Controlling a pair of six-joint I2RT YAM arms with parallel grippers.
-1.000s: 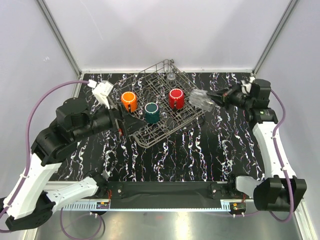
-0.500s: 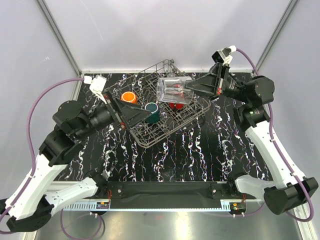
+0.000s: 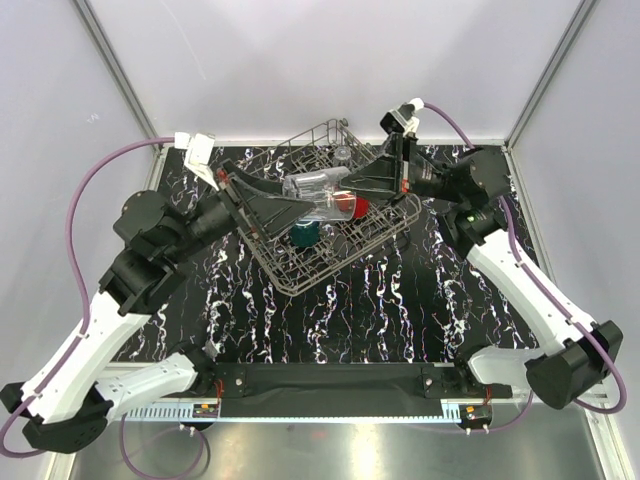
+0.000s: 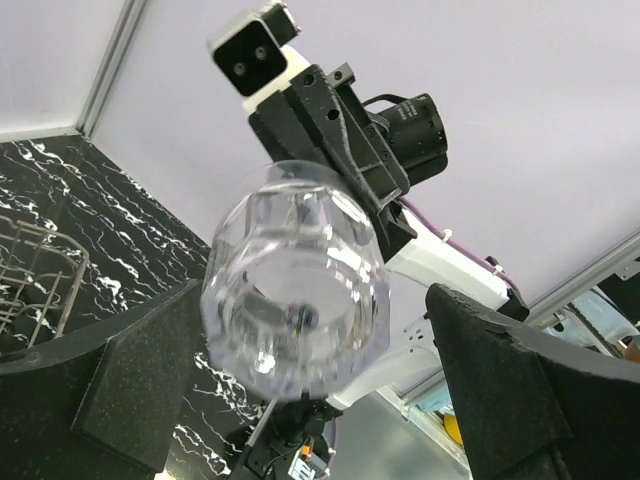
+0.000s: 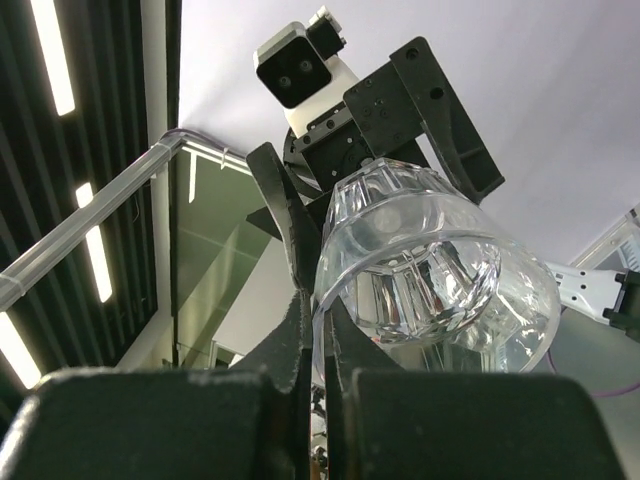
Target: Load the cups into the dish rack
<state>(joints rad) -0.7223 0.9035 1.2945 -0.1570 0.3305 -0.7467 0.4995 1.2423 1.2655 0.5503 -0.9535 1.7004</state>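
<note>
My right gripper [image 3: 345, 188] is shut on the rim of a clear cup [image 3: 315, 190] and holds it on its side above the dish rack [image 3: 335, 262]. In the right wrist view its fingers [image 5: 300, 330] pinch the rim of that cup [image 5: 440, 270]. My left gripper [image 3: 290, 207] is raised and open, one finger on either side of the cup [image 4: 295, 300], apart from it. A red cup [image 3: 352, 206] and a teal cup [image 3: 304, 236] stand in the rack. A small clear cup [image 3: 342, 153] sits at the rack's back. The orange cup is hidden.
The rack stands tilted on a black marbled table [image 3: 420, 300], with white walls and metal frame posts [image 3: 120, 70] around it. A corner of the rack's wire [image 4: 40, 270] shows at the left of the left wrist view.
My right arm has carried the clear cup left over the rack and tipped it sideways. My left gripper has risen to face it and now hides the orange cup.
</note>
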